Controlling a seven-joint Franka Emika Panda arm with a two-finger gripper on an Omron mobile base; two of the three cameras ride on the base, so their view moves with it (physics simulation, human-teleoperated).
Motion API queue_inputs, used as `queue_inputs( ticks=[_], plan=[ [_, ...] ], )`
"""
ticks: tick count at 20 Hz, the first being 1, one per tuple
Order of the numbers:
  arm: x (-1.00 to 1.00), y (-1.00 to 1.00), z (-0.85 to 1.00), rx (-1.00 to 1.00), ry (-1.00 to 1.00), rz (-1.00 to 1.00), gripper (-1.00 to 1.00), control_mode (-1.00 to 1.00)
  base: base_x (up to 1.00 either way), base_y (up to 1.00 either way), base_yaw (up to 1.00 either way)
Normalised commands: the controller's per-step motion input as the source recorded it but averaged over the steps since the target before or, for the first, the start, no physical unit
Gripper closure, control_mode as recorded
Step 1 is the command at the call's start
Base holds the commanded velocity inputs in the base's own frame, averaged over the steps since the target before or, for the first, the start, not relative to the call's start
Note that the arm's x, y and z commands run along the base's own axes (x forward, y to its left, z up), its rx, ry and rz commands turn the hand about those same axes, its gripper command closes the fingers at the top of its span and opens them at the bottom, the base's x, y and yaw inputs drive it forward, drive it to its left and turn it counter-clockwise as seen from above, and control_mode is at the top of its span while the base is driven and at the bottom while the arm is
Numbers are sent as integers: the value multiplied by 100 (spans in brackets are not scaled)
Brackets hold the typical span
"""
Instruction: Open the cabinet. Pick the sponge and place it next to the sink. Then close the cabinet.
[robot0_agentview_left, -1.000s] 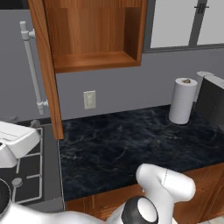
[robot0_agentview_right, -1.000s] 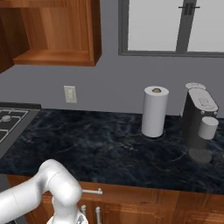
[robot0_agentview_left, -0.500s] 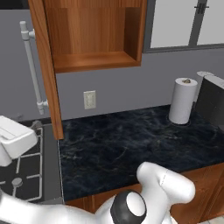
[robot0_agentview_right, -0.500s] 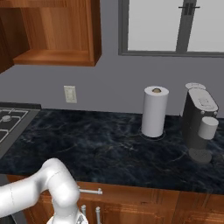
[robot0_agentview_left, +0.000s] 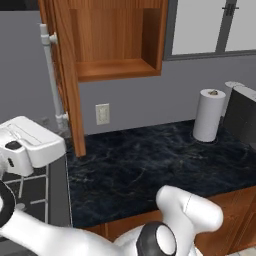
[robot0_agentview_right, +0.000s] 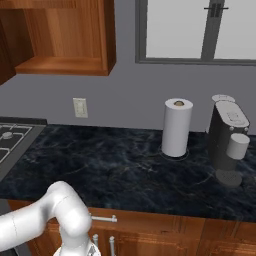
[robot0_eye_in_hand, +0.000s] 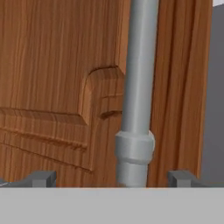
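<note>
The cabinet (robot0_agentview_left: 115, 42) hangs at twelve o'clock above the counter (robot0_agentview_left: 150, 165), its door (robot0_eye_in_hand: 57, 87) swung open and its visible shelf bare. In the hand view, the gripper (robot0_eye_in_hand: 111, 179) stands spread wide, fingers (robot0_eye_in_hand: 41, 178) either side of the silver handle (robot0_eye_in_hand: 138, 87) at six o'clock, apparently not touching it.

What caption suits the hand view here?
Open fingers flank the silver bar handle of the wooden cabinet door, seen close up.
</note>
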Motion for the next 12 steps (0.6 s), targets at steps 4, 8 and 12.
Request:
queue_inputs(
  ticks=[4,8,12],
  plan=[
    [-16,-56,13,0,-1,23,-100,-100,0,0,0],
    [-6,-58,7,0,0,32,-100,-100,0,0,0],
    [3,-81,0,-3,0,38,-100,-100,0,0,0]
  ],
)
